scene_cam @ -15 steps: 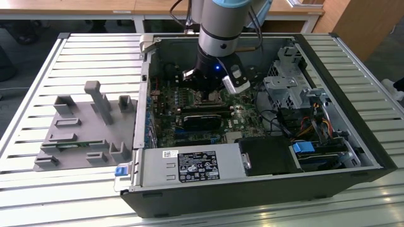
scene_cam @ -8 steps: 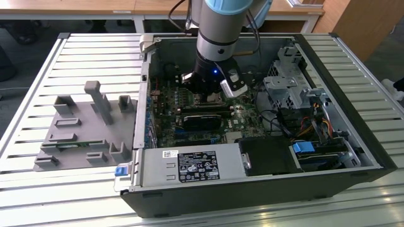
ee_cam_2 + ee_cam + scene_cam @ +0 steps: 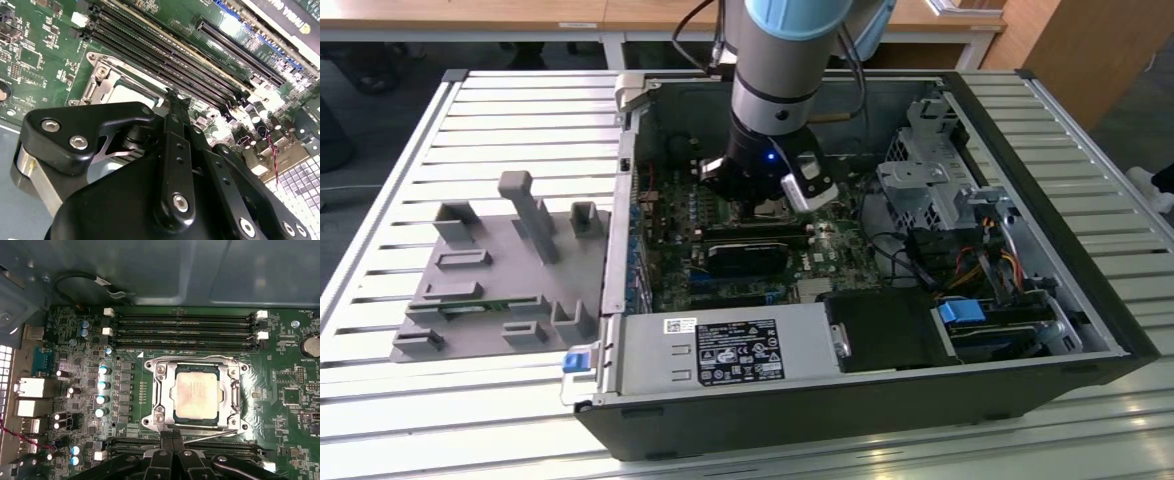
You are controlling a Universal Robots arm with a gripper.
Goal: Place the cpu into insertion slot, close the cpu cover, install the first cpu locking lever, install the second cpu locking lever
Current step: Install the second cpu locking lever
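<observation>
Sitting in the insertion slot [image 3: 196, 396] with the cpu cover [image 3: 165, 390] folded down around it, the cpu [image 3: 196, 394] shows its silver-grey top through the cover's window. The gripper [image 3: 172, 440] hangs just beside the socket's edge, jaws pressed together on nothing. The thin wire locking lever [image 3: 212, 436] there looks stiff and springy, best pushed near its free end.

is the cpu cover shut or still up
Shut. In the first wrist view the cpu cover lies flat on the insertion slot, framing the cpu through its window.

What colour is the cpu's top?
Silver-grey metal; the cpu shows best in the first wrist view.
</observation>
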